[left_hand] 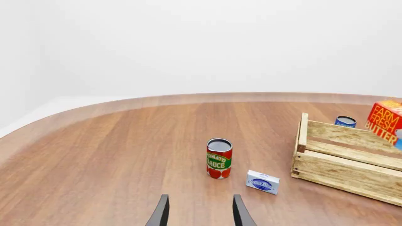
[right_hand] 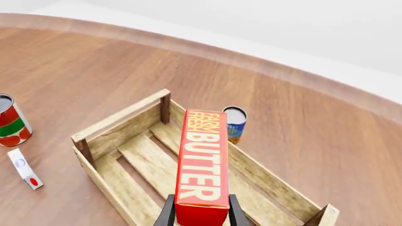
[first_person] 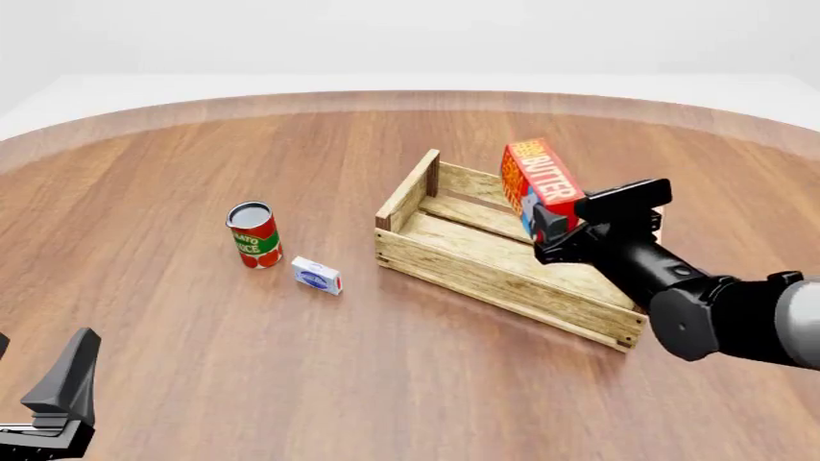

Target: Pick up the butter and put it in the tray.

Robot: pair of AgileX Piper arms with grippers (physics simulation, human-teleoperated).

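The butter is a red carton with an orange lettered face. My right gripper is shut on its lower end and holds it in the air above the tray, a large crate of light wooden slats. In the right wrist view the butter lies along the fingers, over the tray's slatted floor. In the left wrist view the butter shows above the tray. My left gripper is open and empty, low at the near left, far from both.
A red-and-green tomato sauce can stands left of the tray, with a small white-and-blue box lying beside it. A blue can stands just behind the tray's far wall. The round wooden table's edge curves behind.
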